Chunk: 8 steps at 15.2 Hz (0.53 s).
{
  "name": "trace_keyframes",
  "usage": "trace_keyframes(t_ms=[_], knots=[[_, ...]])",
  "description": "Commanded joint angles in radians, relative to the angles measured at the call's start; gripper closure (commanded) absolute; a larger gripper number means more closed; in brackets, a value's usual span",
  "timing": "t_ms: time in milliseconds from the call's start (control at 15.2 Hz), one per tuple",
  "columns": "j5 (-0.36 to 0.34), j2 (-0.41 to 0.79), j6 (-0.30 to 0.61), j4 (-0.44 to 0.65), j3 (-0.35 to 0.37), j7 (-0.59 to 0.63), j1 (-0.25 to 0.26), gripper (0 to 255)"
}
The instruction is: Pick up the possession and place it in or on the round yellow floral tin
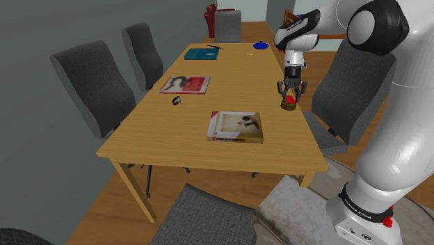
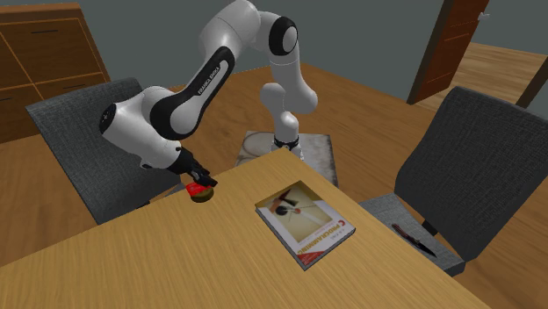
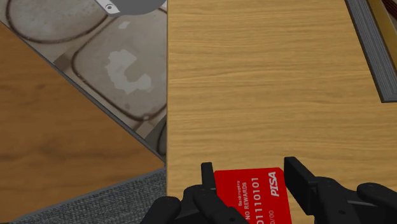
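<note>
Gripper (image 3: 250,173), wrist view: clamped on red card (image 3: 251,194). Shoulder view: card low over small tin (image 1: 288,108), table's (image 1: 174,139) long edge, arm (image 1: 396,139) side. 2nd ext. view: card at tin's top, contact unclear. Est.: pick done, release left.

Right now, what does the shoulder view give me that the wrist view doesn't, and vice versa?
Shoulder view adds: the round tin just beneath the jaws, a teal book, a pink-covered book, a small black object and grey chairs around the table. Wrist view adds: the print on the red card, reading NO REWARDS, and the jaws clasping its two side edges. Both: that card in the jaws, the wooden table and the white-and-red book, just its edge at the wrist.
</note>
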Motion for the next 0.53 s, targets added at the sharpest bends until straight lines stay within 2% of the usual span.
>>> trace_keyframes(t_ms=[0,330,462], knots=[[0.000,0.000,0.000,0.000,0.000,0.000,0.000,0],[0.000,0.000,0.000,0.000,0.000,0.000,0.000,0],[0.001,0.025,-0.070,0.094,-0.003,-0.001,-0.011,0]])
